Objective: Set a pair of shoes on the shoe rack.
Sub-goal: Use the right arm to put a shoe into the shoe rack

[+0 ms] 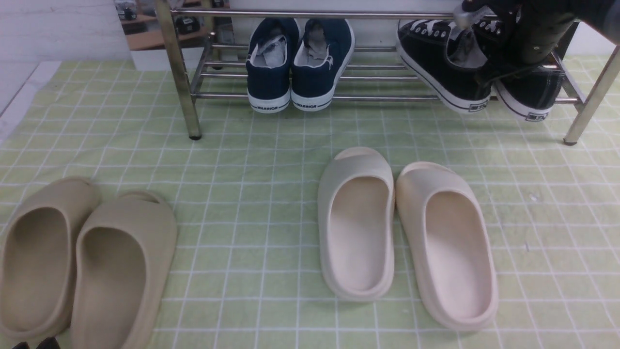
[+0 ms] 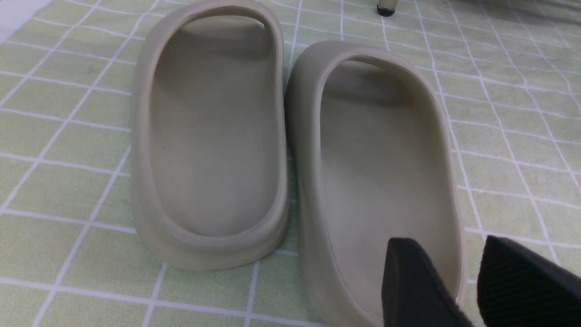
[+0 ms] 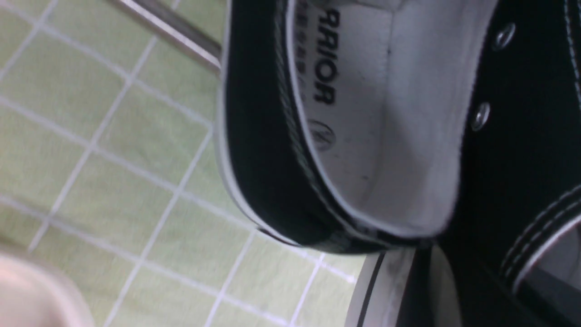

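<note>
The two black canvas sneakers hang tilted at the right end of the chrome shoe rack, heels toward me and over its lower front bar. My right gripper comes down from the top right and is shut on their adjoining inner walls. The right wrist view shows one sneaker's grey-lined opening, the other sneaker's black side and a rack bar; the fingers are lost against the black canvas. My left gripper is open and empty, low over the heel of a beige slide.
Navy WARRIOR sneakers stand on the rack's lower shelf, left of the middle. A cream pair of slides lies on the green checked cloth at the centre. A beige pair lies at the front left.
</note>
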